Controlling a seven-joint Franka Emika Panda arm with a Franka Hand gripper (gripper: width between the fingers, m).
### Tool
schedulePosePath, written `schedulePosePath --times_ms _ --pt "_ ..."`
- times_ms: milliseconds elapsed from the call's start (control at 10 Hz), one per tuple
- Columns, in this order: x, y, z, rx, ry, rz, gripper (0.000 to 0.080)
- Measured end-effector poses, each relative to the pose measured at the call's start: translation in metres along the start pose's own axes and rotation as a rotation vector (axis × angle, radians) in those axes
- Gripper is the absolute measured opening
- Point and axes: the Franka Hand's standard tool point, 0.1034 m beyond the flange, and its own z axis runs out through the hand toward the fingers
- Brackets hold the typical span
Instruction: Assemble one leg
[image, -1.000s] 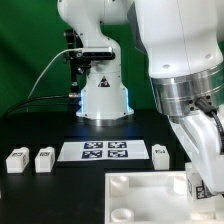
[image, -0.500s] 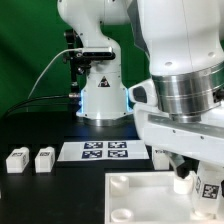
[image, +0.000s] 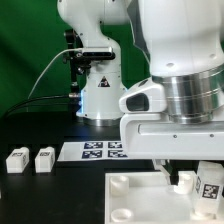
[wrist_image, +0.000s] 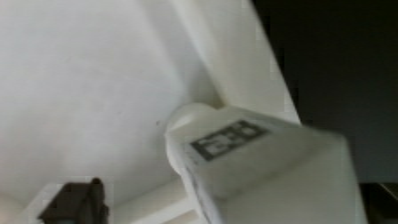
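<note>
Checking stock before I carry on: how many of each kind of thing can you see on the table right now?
White panel: 1
Marker board: 1
Legs: 3 (leg and leg at the exterior view's left, leg over the panel's corner)
Total: 5; the arm may hide more.

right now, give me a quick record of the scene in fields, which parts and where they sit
panel: white panel, at the front, beneath the arm
leg in play: tagged leg, at the panel's edge on the exterior view's right; whether it is held is unclear
spare parts: loose legs, side by side on the exterior view's left, apart from the panel
marker board: marker board, flat, behind the panel
</note>
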Motion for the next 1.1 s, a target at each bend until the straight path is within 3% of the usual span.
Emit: schedulePosePath --times_ms 100,300,400,500,600,800,1100 --pt "-0.0006 0.0000 0.0004 -0.023 0.004 -0.127 0.0649" --pt "0.0001 0.0006 0.0003 -0.020 0.005 -0.105 0.0646" --pt "0.0001 0.0007 0.0003 -0.020 0.005 -0.105 0.0482" --pt "0.0000 0.0004 0.0004 -0.018 0.005 -0.073 0.0482" --pt "-0.0002 -0.0002 0.0004 -0.016 0.006 0.040 0.0305" --pt "0.0001 -0.0003 0.0003 -0.014 0.008 0.187 0.0290" --pt "0.0058 -0.0048 0.0016 0.031 0.055 0.756 0.0290"
